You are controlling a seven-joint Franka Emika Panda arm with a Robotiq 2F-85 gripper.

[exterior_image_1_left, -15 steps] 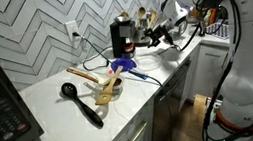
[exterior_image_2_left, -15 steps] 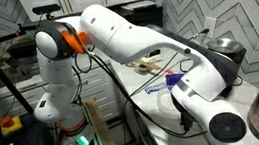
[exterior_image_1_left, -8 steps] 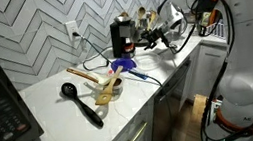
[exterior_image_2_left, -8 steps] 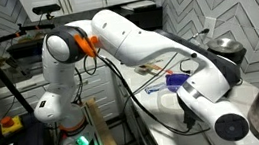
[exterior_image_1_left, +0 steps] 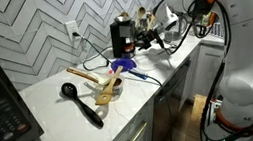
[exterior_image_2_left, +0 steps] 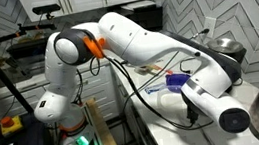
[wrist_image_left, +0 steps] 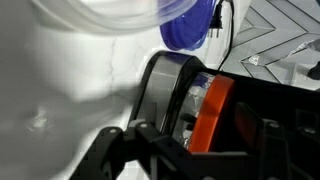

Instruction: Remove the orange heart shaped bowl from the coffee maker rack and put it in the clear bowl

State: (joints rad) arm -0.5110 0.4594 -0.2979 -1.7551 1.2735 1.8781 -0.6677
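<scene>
Wrist view: the orange band of the glass coffee pot is seen edge-on, close up, against the dark base of the coffee maker. It lies in the gap between the fingers of the gripper, which are held apart; whether they touch it cannot be told. A blue bowl is seen beyond the pot, and the rim of the clear bowl beside that, on the white counter. In an exterior view, the gripper is held just beside the coffee maker.
</scene>
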